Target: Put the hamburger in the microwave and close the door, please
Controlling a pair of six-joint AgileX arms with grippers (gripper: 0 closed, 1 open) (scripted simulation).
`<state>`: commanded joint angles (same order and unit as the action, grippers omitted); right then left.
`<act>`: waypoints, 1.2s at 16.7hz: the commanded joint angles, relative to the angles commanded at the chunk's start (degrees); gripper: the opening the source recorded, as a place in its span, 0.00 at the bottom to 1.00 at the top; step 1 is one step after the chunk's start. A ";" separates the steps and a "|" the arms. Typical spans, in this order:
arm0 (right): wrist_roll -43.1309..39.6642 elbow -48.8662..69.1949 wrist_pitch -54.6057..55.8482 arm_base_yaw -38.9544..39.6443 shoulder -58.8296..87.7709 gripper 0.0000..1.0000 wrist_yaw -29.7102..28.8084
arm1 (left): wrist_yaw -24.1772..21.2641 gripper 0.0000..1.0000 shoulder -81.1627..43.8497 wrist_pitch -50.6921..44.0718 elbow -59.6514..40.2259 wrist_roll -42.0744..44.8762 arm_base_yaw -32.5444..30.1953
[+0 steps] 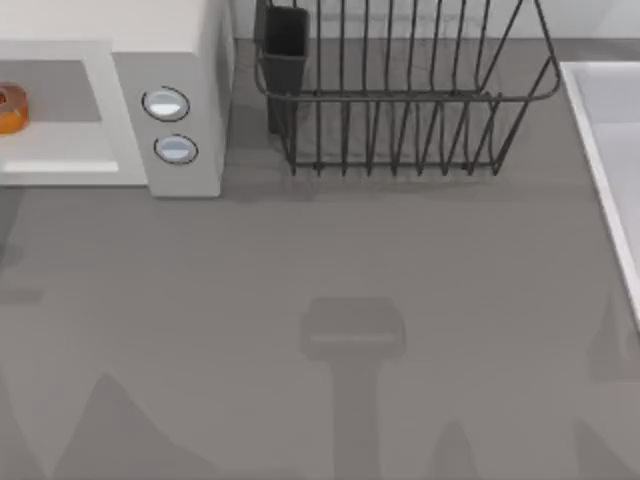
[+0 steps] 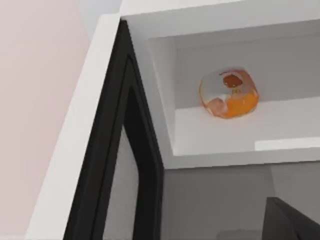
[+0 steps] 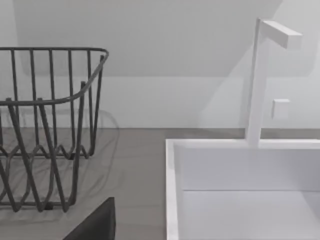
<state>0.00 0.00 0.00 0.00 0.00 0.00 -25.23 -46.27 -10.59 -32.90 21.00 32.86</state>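
At nine o'clock on the table, the hamburger sits inside the microwave, door swung open awaiting closure; either gripper's state: cannot tell.

One microwave is sitting at the table's far left, showing two knobs on its side panel. One hamburger is lying inside the cavity, and one door is standing open beside it. One wire rack is standing at the back, carrying one dark cup at its left end. One sink is sitting at the right with one faucet rising behind it.
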 joint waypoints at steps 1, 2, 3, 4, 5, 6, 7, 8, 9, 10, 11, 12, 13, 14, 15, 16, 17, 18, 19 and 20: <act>0.00 0.00 0.00 0.00 0.00 1.00 0.00 | -1.33 0.00 -5.88 -3.08 -4.63 3.10 2.78; 0.00 0.00 0.00 0.00 0.00 1.00 0.00 | -2.62 0.00 -11.75 -6.19 -9.21 6.21 5.53; 0.00 0.00 0.00 0.00 0.00 1.00 0.00 | -3.85 0.00 -17.44 -9.28 -13.67 9.27 8.21; 0.00 0.00 0.00 0.00 0.00 1.00 0.00 | -5.02 0.00 -22.78 -12.32 -17.98 12.27 10.79; 0.00 0.00 0.00 0.00 0.00 1.00 0.00 | -6.13 0.00 -27.68 -15.29 -22.11 15.16 13.26; 0.00 0.00 0.00 0.00 0.00 1.00 0.00 | -7.19 0.00 -32.16 -18.13 -26.03 17.89 15.56; 0.00 0.00 0.00 0.00 0.00 1.00 0.00 | -8.19 0.00 -36.32 -20.82 -29.77 20.46 17.73; 0.00 0.00 0.00 0.00 0.00 1.00 0.00 | -9.15 0.00 -40.16 -23.34 -33.33 22.84 19.74; 0.00 0.00 0.00 0.00 0.00 1.00 0.00 | -10.06 0.00 -43.69 -25.66 -36.70 25.02 21.59; 0.00 0.00 0.00 0.00 0.00 1.00 0.00 | -10.91 0.00 -46.89 -27.77 -39.77 26.98 23.25; 0.00 0.00 0.00 0.00 0.00 1.00 0.00 | -11.68 0.00 -49.65 -29.62 -42.39 28.69 24.68; 0.00 0.00 0.00 0.00 0.00 1.00 0.00 | -12.35 0.00 -51.85 -31.15 -44.49 30.09 25.83; 0.00 0.00 0.00 0.00 0.00 1.00 0.00 | -12.87 0.00 -53.46 -32.32 -46.02 31.16 26.69; 0.00 0.00 0.00 0.00 0.00 1.00 0.00 | -13.20 0.00 -54.43 -33.05 -46.91 31.82 27.21; 0.00 0.00 0.00 0.00 0.00 1.00 0.00 | -13.33 0.00 -54.81 -33.34 -47.24 32.08 27.42; 0.00 0.00 0.00 0.00 0.00 1.00 0.00 | -13.33 0.00 -54.81 -33.34 -47.24 32.08 27.42; 0.00 0.00 0.00 0.00 0.00 1.00 0.00 | -13.33 0.00 -54.81 -33.34 -47.24 32.08 27.42; 0.00 0.00 0.00 0.00 0.00 1.00 0.00 | -13.33 0.00 -54.81 -33.34 -47.24 32.08 27.42; 0.00 0.00 0.00 0.00 0.00 1.00 0.00 | -13.15 0.00 -54.65 -33.18 -47.10 32.06 27.17; 0.00 0.00 0.00 0.00 0.00 1.00 0.00 | -13.16 0.00 -54.71 -33.01 -46.94 32.07 27.15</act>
<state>0.00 0.00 0.00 0.00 0.00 0.00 -38.40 -100.98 -43.60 -79.84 53.07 60.01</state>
